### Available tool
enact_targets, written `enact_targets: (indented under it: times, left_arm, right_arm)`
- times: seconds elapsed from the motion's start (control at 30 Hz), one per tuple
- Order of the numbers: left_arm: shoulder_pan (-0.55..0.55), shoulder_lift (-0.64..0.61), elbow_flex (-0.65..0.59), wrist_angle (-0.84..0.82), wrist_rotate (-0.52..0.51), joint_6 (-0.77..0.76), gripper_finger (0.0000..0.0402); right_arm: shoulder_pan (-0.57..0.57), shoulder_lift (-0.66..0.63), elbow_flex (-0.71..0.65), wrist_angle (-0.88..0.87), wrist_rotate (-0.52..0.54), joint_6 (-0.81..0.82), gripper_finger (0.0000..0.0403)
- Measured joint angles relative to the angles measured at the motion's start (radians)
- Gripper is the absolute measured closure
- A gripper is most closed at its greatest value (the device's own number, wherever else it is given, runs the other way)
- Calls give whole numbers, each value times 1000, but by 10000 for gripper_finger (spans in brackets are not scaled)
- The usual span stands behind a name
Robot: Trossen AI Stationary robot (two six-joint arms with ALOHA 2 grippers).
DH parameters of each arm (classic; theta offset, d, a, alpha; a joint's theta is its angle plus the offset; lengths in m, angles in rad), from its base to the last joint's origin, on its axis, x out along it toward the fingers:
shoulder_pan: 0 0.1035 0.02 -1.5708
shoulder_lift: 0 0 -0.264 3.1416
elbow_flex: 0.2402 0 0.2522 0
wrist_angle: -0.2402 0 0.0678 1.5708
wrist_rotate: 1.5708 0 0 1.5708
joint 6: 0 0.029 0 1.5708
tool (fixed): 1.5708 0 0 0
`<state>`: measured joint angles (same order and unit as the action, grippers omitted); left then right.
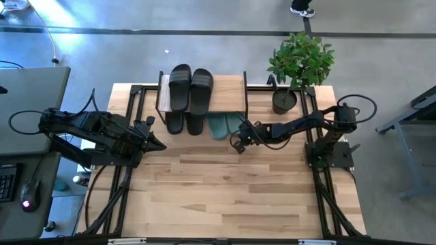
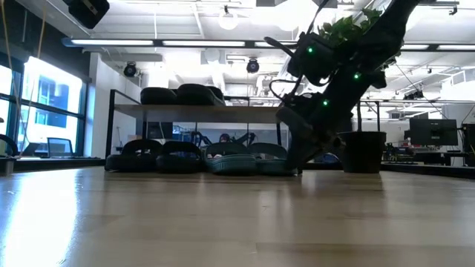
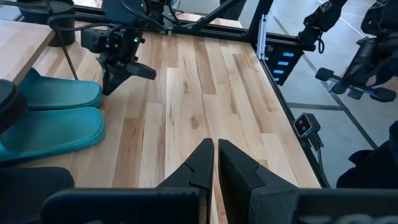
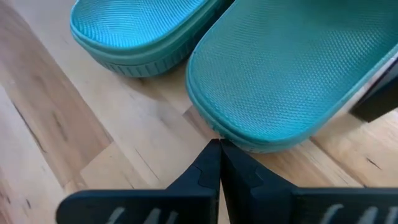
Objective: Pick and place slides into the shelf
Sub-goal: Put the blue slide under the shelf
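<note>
The shelf [image 1: 228,92] stands at the table's far edge. Two black slides [image 1: 191,88] lie on its plank top. Two more black slides [image 1: 184,122] lie on their soles on the table beneath it, heels sticking out toward the near edge. Beside them, the two green slides [image 1: 225,126] lie the same way, also visible in the low view [image 2: 245,159]. My right gripper [image 4: 219,144] is shut, low at the heel of the green slide nearer the table's right edge. My left gripper [image 3: 216,149] is shut with nothing in it, raised over the table's left side [image 1: 160,145]. My right gripper meets the heel rim [image 4: 249,142] of the right-hand green slide with the tips of its shut fingers. It comes slanting down from the table's right side. The slide lies flat on its sole on the table, its toe end under the shelf.
A potted plant [image 1: 286,99] stands at the far right corner, close behind my right arm. The table's black frame rails [image 1: 133,102] run along its sides. Bare wood [image 1: 231,197] stretches from the shelf to the near edge.
</note>
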<state>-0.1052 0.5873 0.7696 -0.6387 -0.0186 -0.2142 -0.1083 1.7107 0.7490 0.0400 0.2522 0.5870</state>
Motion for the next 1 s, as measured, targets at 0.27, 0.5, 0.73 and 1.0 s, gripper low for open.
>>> enact_targets:
  times: [0.27,0.5,0.73,1.0]
  left_arm:
    - [0,0,0,0,0,0,389]
    - [0,0,0,0,0,0,389]
    - [0,0,0,0,0,0,389]
    - [0,4,0,75,-12,0,389]
  right_arm:
    - [9,0,1,7,-48,-5,403]
    - [56,-48,2,6,-107,-20,403]
    - [94,-210,2,1,-104,-47,403]
    - [124,-402,2,-107,-34,-52,403]
